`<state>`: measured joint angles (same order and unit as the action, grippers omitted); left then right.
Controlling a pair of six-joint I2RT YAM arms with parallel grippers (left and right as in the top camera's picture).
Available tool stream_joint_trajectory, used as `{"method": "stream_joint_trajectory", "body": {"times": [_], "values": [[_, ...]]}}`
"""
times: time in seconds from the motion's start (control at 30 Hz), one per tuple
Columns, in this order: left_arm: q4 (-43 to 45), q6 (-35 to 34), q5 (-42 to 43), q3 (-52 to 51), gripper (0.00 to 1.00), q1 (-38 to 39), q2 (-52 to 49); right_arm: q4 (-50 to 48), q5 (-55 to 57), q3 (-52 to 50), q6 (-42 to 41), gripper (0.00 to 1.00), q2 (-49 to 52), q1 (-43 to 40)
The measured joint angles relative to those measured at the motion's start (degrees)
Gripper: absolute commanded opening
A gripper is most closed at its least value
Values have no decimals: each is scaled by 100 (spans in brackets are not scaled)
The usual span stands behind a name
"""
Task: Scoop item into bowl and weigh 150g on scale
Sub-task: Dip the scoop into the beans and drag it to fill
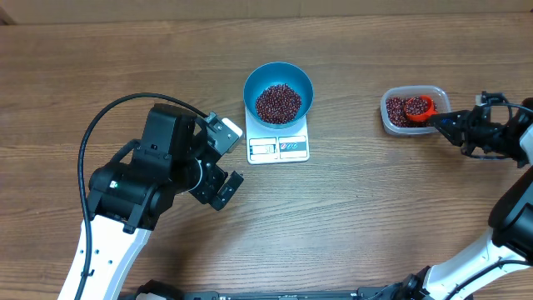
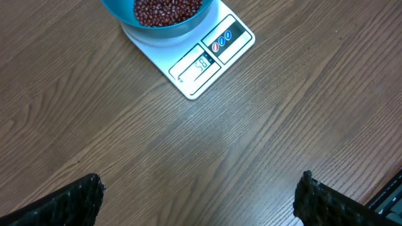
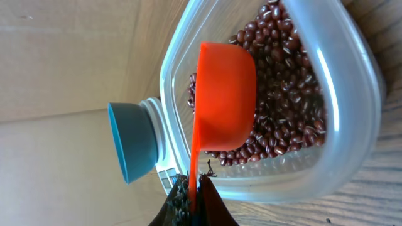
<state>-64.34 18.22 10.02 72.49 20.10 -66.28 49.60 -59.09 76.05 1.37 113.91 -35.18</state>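
Note:
The blue bowl (image 1: 278, 93) stands on the white scale (image 1: 278, 148) at mid-table, holding a heap of red-brown beans (image 1: 278, 102). The left wrist view shows the bowl (image 2: 125, 14), the scale (image 2: 201, 63) and its lit display. My left gripper (image 1: 223, 167) hovers open just left of the scale, nothing between its fingers (image 2: 75, 201). At the right, my right gripper (image 1: 445, 125) is shut on the handle of an orange scoop (image 3: 223, 100), whose cup sits in the clear tub (image 1: 414, 110) among more beans (image 3: 282, 94). The scoop (image 1: 420, 107) carries beans.
The clear tub (image 3: 339, 125) sits near the table's right side. A black cable (image 1: 108, 125) loops over the left arm. The back edge of the table runs along the top.

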Motion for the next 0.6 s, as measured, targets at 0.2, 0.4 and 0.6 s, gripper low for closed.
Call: {"method": "stream_joint_trajectory", "body": {"times": [0.2,0.4,0.6], "values": [[0,0,0,0,100,0,0,136,-68,0,-2,4,0,-79],[2,0,0,0,100,0,0,269,-146,0,-2,4,0,-83],[0,0,0,0,100,0,0,485,-291,0,11,4,0,-85]]}}
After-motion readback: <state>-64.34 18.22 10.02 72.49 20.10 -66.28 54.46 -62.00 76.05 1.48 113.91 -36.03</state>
